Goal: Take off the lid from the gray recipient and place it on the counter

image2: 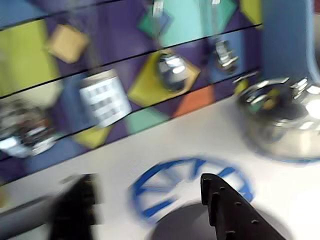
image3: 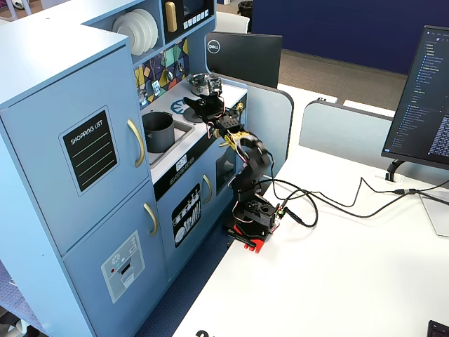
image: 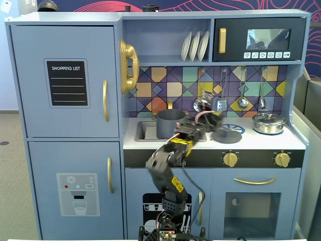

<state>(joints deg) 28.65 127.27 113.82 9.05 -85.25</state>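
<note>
Tool (image2: 150, 210) open | lid (image: 226, 134) beneath, on counter (image: 251, 140)

Single arm (image: 173, 165) rises from its base (image3: 252, 217), elbow bent, forearm reaching forward and up to worktop height; wrist roughly level in a fixed view; claw (image: 214, 122) extended out ahead of the wrist; in the wrist view both fingers show at the bottom edge, dark finger (image2: 227, 210) at right, a blurred one (image2: 75, 210) at left, jaws standing apart with nothing gripped between them; cables trail from base.
</note>
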